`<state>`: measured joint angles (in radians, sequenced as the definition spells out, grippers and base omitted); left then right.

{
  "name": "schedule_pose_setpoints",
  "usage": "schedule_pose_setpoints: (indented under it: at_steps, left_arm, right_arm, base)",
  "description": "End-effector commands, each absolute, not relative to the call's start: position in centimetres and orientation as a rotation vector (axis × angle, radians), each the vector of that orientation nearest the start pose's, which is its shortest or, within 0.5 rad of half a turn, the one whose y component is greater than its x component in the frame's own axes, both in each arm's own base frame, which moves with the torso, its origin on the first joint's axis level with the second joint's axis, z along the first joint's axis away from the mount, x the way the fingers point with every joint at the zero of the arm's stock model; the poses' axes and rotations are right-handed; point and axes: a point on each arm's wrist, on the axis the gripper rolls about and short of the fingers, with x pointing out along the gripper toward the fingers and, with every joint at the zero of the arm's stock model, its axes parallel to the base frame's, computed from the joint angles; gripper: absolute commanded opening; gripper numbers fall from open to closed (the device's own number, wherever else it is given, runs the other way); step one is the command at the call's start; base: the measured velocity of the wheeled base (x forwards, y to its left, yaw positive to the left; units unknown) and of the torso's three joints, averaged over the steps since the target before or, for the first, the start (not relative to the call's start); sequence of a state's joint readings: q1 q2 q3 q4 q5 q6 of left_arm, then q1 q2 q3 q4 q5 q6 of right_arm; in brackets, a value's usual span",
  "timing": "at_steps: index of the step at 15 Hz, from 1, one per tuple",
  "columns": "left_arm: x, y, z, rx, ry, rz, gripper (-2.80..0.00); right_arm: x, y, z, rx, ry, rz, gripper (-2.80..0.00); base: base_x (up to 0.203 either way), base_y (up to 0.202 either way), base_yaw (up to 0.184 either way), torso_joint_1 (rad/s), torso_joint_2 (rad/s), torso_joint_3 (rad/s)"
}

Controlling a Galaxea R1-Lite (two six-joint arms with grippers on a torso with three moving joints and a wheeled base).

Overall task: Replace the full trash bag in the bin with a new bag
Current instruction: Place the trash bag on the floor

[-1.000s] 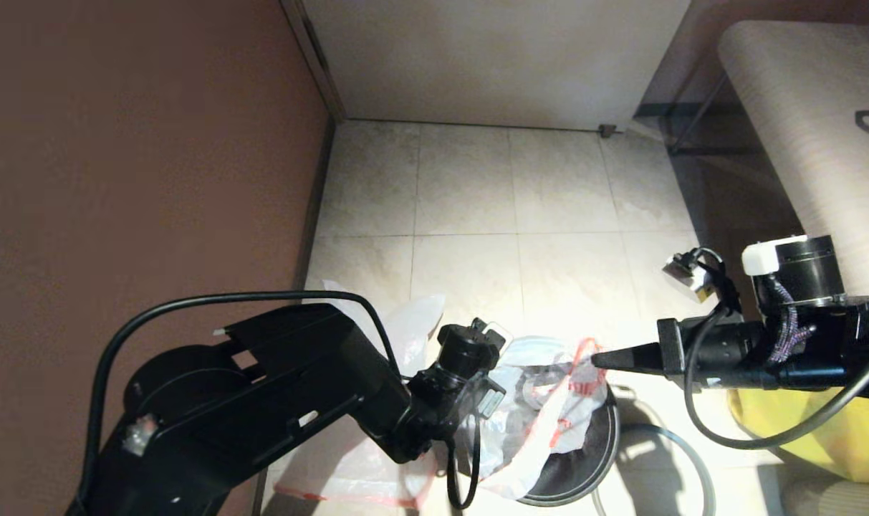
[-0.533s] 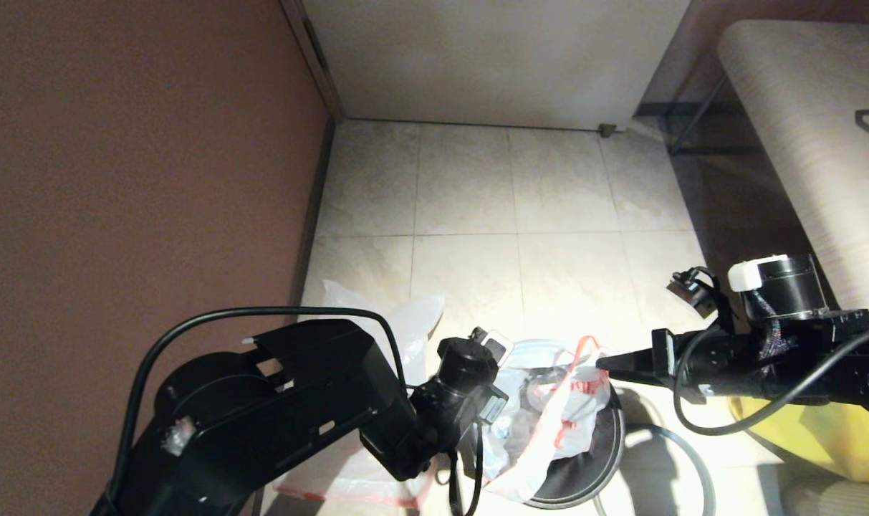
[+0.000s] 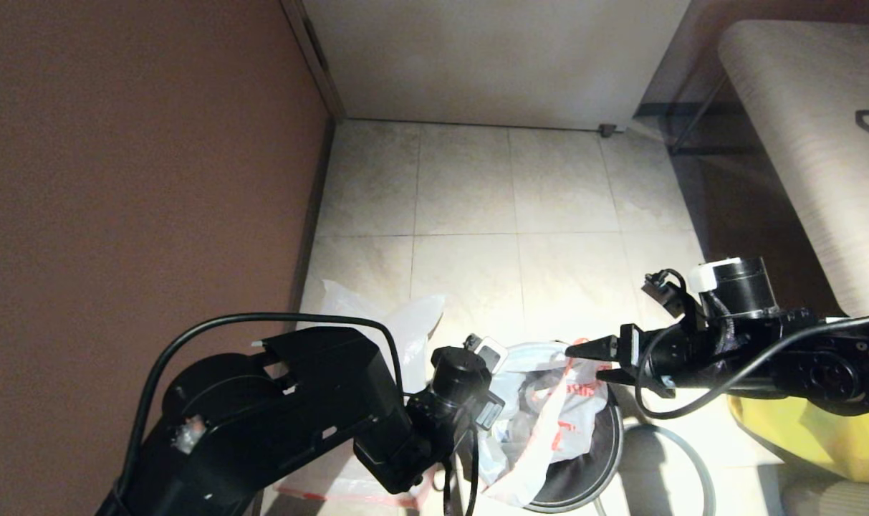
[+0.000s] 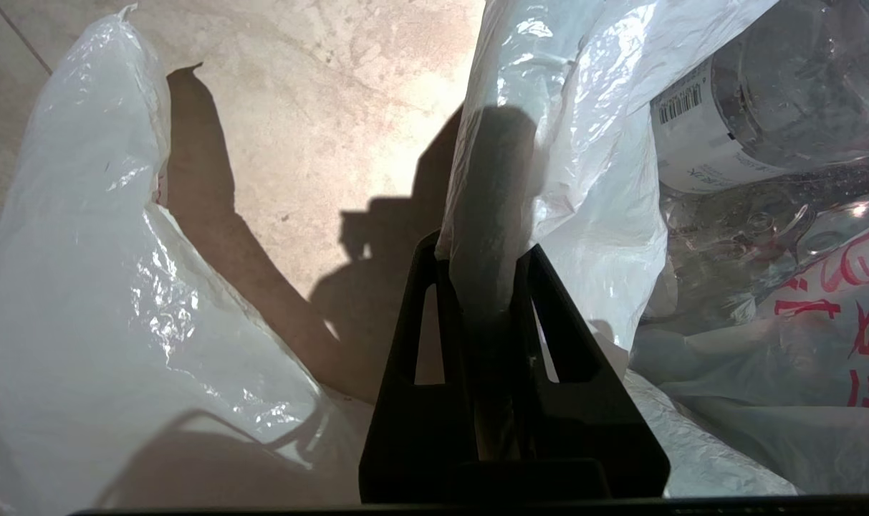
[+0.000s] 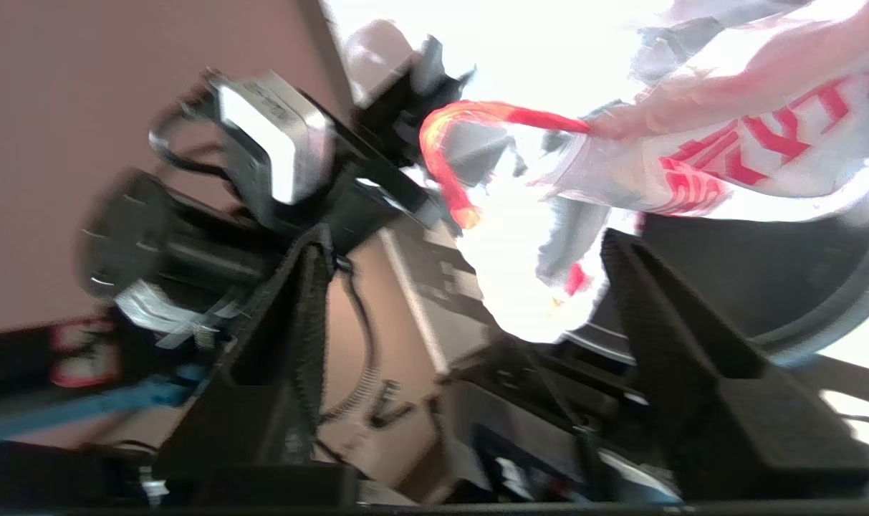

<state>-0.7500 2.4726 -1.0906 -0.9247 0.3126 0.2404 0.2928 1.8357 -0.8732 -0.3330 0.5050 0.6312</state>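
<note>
- Translucent white plastic, bulging and creased, makes up the full trash bag (image 3: pixel 549 416); red print runs across its side, a red drawstring loop (image 5: pixel 470 136) arches from its hem, and a clear plastic bottle with a white barcode label (image 4: pixel 756 107) shows through the film.
- That bag sits in the small round black bin with its thin grey hoop rim (image 3: pixel 610 444) at the lower centre of the head view, its top spilling over the rim.
- At the bag's left edge, the left gripper (image 4: pixel 486 258) has its black fingers pressed together on a bunched fold of the bag's film.
- From the right of the frame, the right gripper (image 3: pixel 584 355) reaches in level at the bag's upper right edge with its fingers spread; in its wrist view the red loop lies between and beyond them, not touching either.
- Limp white plastic of the new bag (image 3: pixel 405 330) lies on the pale floor tiles (image 3: pixel 513 215) at lower left, behind the left arm.
</note>
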Motion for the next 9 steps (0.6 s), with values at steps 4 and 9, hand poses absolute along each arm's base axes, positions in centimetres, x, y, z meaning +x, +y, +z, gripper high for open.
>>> schedule_pose_setpoints:
  at_steps: [4,9]
  left_arm:
    - [32.0,-29.2,-1.7,0.467,0.341,-0.483,-2.8]
    - [32.0,-29.4,-1.5,0.457,0.323,-0.486,-2.8]
  right_arm:
    - [30.9,10.8,14.1,0.698,0.833,0.627,0.0]
    - [32.3,11.3,13.7,0.707,0.837,0.626,0.0]
  base:
    - [0.0,0.0,0.0,0.0,0.0,0.0]
    - [0.0,0.0,0.0,0.0,0.0,0.0]
